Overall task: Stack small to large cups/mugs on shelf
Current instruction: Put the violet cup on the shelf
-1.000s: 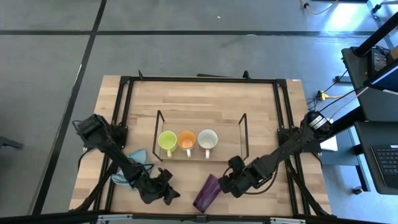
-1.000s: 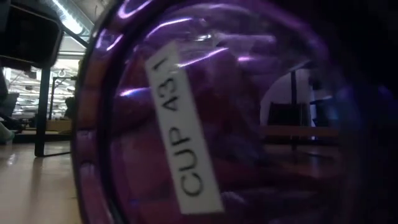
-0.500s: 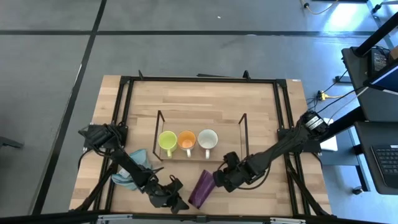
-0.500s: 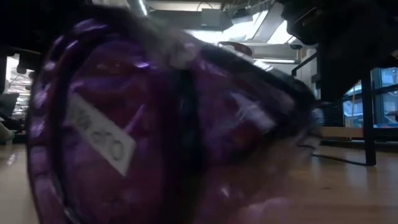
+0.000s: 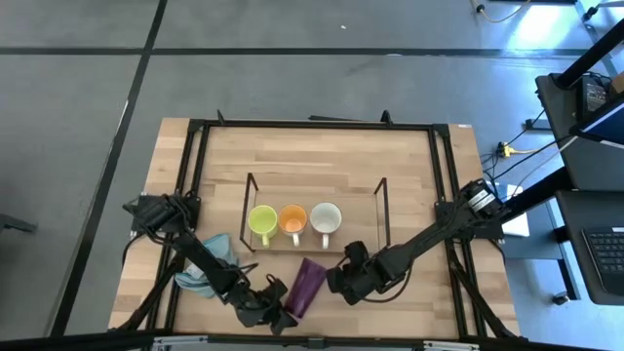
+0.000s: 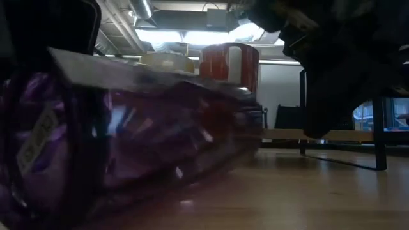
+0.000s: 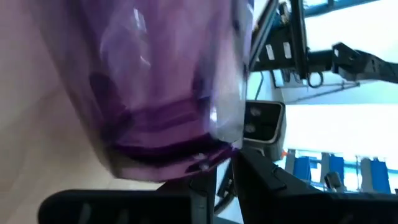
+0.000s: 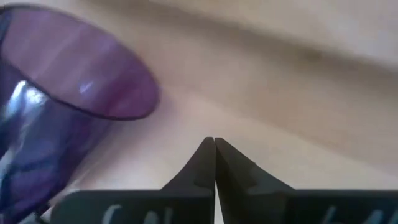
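Observation:
The dark purple cup (image 5: 307, 286) lies on its side on the table in front of the wire shelf (image 5: 381, 210), its base toward the near edge. It fills the left and middle of the low view's lower part. The yellow-green mug (image 5: 261, 221), orange mug (image 5: 292, 219) and white mug (image 5: 325, 218) stand abreast on the shelf. My left gripper (image 5: 280, 311) is slightly open at the cup's base end. My right gripper (image 5: 341, 277) is shut beside the cup's mouth end (image 8: 81, 74). In the right wrist view its tips (image 8: 214, 144) stand clear of the rim, with bare table between. My left gripper (image 7: 225, 177) comes level from the table's left near side. Its slightly open fingertips stand right at the rim of the cup's base (image 7: 168, 149). I cannot tell whether they touch it. The cup rests along its side on the table.
A light blue cloth (image 5: 210, 261) lies under the left arm, left of the cup. The black table frame (image 5: 444, 195) runs along both sides. Bare wood lies between the shelf and the near edge, right of the cup.
My right gripper has moved toward the table's left, and the purple cup has slid left and slightly toward the shelf ahead of it, still on its side. My left gripper moved right, toward the cup's base end, then stayed there.

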You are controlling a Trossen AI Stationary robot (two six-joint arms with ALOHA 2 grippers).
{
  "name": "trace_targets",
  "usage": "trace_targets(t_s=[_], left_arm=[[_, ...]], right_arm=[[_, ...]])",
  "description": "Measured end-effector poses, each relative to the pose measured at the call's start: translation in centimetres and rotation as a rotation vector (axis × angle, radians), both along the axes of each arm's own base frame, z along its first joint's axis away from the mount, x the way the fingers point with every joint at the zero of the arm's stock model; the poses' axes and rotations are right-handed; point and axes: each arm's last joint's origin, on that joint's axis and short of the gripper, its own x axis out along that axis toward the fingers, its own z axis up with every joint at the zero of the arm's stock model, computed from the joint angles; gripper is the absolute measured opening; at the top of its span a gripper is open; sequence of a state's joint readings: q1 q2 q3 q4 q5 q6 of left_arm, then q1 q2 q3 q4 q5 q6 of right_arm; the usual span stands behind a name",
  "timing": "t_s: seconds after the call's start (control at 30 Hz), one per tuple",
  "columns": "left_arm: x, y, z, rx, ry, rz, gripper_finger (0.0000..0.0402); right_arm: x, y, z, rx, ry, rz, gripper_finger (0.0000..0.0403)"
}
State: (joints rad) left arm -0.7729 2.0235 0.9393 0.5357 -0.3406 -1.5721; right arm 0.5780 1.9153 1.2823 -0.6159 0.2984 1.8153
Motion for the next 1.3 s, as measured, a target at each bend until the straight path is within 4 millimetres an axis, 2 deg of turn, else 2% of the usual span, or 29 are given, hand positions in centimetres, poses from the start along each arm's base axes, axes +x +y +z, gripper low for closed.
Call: trace_targets(t_s=[0.17,0.37,0.8,0.97,1.17,1.3], left_arm=[[-0.6,0.1,-0.6,0.02,0.075,0.049,0.0045],[-0.9,0.0,-0.7,0.02,0.088,0.07,0.0045],[-1.0,-0.1,-0.8,0.01,0.103,0.044,0.0045],[-1.1,-0.2,-0.8,0.005,0.112,0.033,0.0045],[-1.4,-0.4,-0.9,-0.004,0.129,0.033,0.0045],[-1.6,-0.6,-0.9,-0.003,0.135,0.023,0.0045]], right_arm=[[0.1,-0.5,0.7,-0.054,-0.055,-0.048,0.0004],[0.7,-1.2,0.9,-0.088,-0.106,-0.087,0.0004],[3.1,-3.8,1.3,-0.135,-0.205,-0.109,0.0004],[3.7,-3.9,1.4,-0.106,-0.228,-0.078,0.0004],[4.7,-3.4,-0.1,-0.05,-0.236,-0.027,0.0004],[4.8,-3.4,-0.3,-0.042,-0.236,-0.023,0.0004]])
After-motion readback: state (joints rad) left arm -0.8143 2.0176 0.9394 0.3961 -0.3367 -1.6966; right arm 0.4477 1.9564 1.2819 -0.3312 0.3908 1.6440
